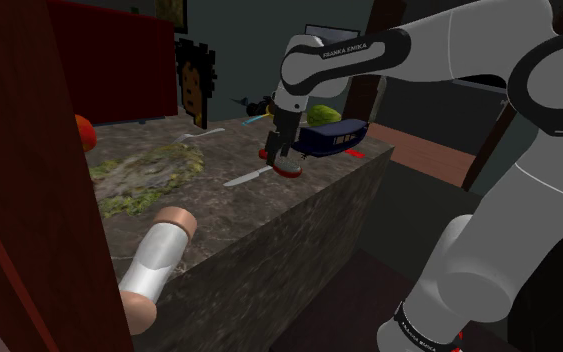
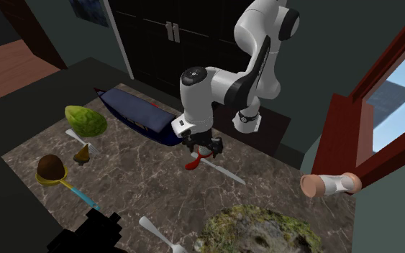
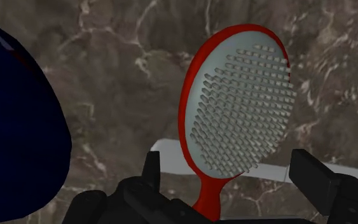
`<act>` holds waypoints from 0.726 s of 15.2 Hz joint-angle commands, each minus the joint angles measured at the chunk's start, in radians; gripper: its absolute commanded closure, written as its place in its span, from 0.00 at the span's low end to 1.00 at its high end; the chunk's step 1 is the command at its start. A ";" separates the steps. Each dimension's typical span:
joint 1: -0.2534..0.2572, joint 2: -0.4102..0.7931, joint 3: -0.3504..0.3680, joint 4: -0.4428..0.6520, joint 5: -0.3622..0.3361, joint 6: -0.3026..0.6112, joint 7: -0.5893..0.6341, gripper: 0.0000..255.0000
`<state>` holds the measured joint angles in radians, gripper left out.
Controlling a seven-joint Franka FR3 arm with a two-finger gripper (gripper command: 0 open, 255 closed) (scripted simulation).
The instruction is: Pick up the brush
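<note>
The gripper [image 3: 229, 161] is open, its fingers standing apart on either side of the red brush [image 3: 240, 107] handle without touching it, and the brush, bristle pad up, lies on the marble counter [image 3: 123, 60] across a white utensil [image 3: 168, 155], beside a dark blue object [image 3: 13, 121].

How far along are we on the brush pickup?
Done: the gripper sits over the brush, open fingers either side of its red handle. In hand: the grasp, nothing clasped yet. Left: shut on the handle and lift the brush off the marbled counter.
</note>
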<state>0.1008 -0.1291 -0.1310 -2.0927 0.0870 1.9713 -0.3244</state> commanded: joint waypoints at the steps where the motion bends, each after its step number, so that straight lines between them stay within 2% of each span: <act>1: 0.000 0.000 0.000 -0.004 0.000 0.005 -0.001 1.00; 11: 0.000 -0.002 0.000 0.006 0.000 -0.008 0.001 1.00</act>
<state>0.1009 -0.1299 -0.1309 -2.0926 0.0869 1.9711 -0.3242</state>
